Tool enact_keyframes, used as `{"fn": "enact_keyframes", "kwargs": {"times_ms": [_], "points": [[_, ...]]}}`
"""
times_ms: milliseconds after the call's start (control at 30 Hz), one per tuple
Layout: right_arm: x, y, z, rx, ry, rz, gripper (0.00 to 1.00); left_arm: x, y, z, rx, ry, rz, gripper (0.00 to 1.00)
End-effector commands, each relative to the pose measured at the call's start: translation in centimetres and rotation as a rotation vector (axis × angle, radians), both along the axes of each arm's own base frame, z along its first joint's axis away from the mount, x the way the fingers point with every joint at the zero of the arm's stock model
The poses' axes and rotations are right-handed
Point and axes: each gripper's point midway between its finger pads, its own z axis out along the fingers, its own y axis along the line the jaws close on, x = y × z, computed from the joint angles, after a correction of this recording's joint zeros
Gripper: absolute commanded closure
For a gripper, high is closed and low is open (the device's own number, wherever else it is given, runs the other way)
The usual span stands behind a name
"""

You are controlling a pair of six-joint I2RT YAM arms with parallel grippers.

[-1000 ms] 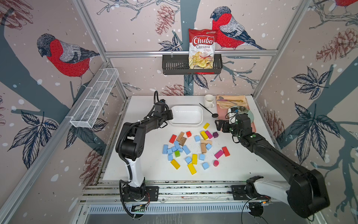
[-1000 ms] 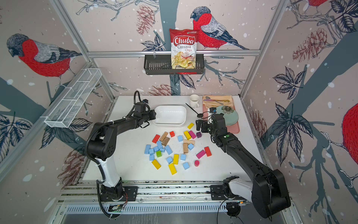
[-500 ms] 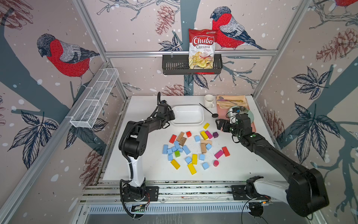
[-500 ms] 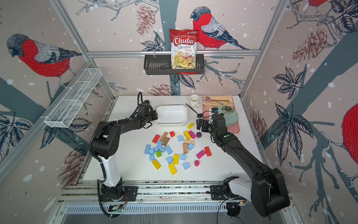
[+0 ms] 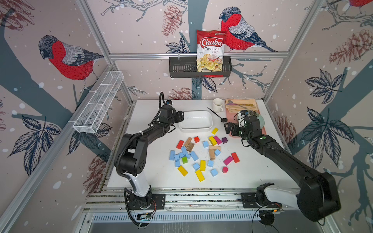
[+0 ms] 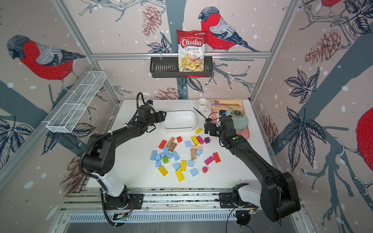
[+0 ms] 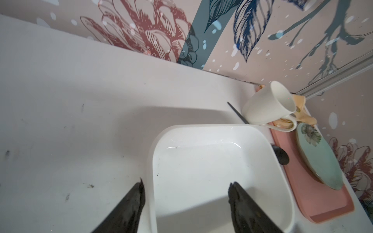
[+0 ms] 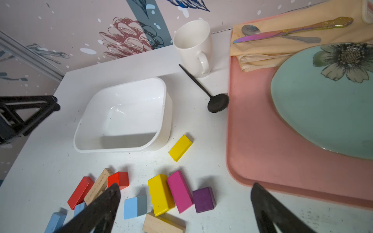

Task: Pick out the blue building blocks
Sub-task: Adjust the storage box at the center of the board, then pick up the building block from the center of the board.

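Several blue building blocks lie on the white table among other colours, a cluster point(image 5: 182, 154) point(image 6: 163, 154) toward the left and single ones such as point(image 5: 214, 172). Several blue blocks show in the right wrist view. My left gripper point(image 5: 180, 117) point(image 7: 185, 187) is open and empty, its jaws above the left rim of the empty white dish point(image 5: 194, 129) point(image 7: 150, 161). My right gripper point(image 5: 228, 129) point(image 8: 185, 191) hovers open and empty over the far right of the block pile, beside the pink tray.
Yellow, red, pink, purple, green and tan blocks point(image 5: 212, 154) are mixed with the blue ones. Behind stand a white mug point(image 5: 218, 105) and a black spoon point(image 5: 223, 120). A pink tray point(image 8: 262, 151) holds a green plate, napkin and cutlery. A chip bag point(image 5: 211, 52) hangs on the back wall.
My left gripper has risen by the dish's rim and gone from shut to open. The right arm and the blocks have stayed put.
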Motion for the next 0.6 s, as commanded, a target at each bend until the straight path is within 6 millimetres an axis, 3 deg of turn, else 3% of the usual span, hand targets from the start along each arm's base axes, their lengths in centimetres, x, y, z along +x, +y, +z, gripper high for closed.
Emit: {"fn": "enact_keyframes", "kwargs": {"times_ms": [0, 133, 367, 567], "points": [[-0.7, -0.4, -2.1, -0.22, 0.055, -0.01, 0.01, -1.5, -0.2, 4.4, -0.014, -0.134, -0.05, 0.18], [-1.6, 1.8, -4.8, -0.354, 0.132, 0.043, 0.01, -4.6, 0.7, 6.6, 0.019, -0.192, -0.066, 0.02], [-3.0, 6.7, -7.8, -0.392, 0.208, 0.16, 0.0, -9.5, 2.2, 8.8, 0.056, -0.246, -0.078, 0.01], [-4.5, 11.0, -9.7, -0.368, 0.269, 0.245, 0.0, -12.1, 3.8, 10.2, 0.058, -0.255, -0.027, 0.01]]}}
